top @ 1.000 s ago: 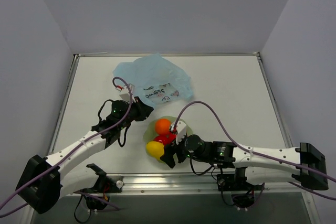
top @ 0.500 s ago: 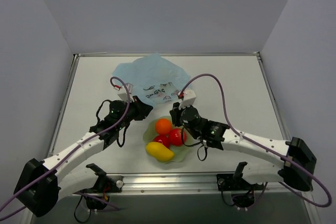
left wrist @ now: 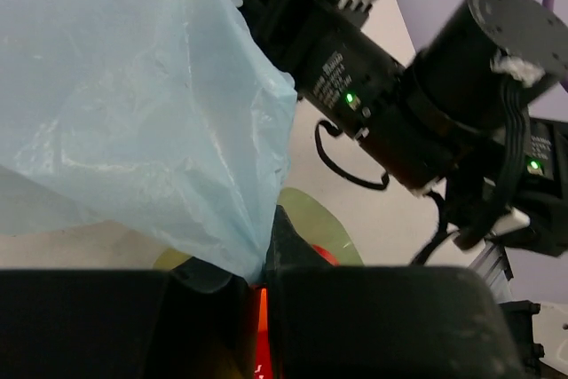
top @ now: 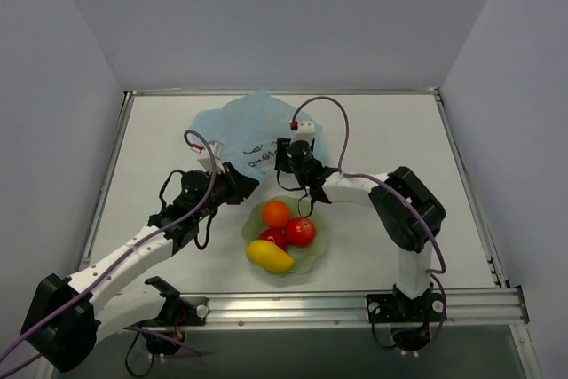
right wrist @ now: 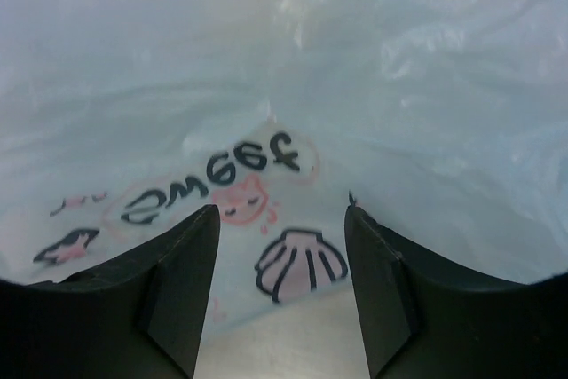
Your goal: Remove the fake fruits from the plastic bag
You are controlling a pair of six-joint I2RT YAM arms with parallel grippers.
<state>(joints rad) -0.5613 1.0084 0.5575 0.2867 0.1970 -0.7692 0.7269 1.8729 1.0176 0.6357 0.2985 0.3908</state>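
Plastic is pinched tight on the left side. The left gripper point(top: 238, 185) is closed on the near edge of the plastic bag point(top: 253, 122), and in the left wrist view a thin blue corner is seen drawn down into the narrow seam between the two dark fingers point(left wrist: 133, 326).

The bag is spread across the far middle of the table point(top: 399, 139), crinkled and translucent, with its printed patch point(top: 262, 159) turned toward the arms. Just nearer than the bag, the bowl point(top: 317, 251) is set between the two arms. Four of the fake fruits are held in it: an orange point(top: 276, 213) at the far rim, a red apple point(top: 301, 231) to its right, a second red apple point(top: 269, 237) partly covered by its neighbours, and a yellow mango point(top: 270, 257) laid across the near side.

The right gripper point(top: 282, 155) is reached out over the bag's near right part, right above the print. From its own camera the fingers point(right wrist: 182, 281) are seen parted, with nothing caught between them, and the cartoon marks and a shell drawing are framed in the gap. Whether the tips are pressed onto the plastic or held just clear of it cannot be told from these views.
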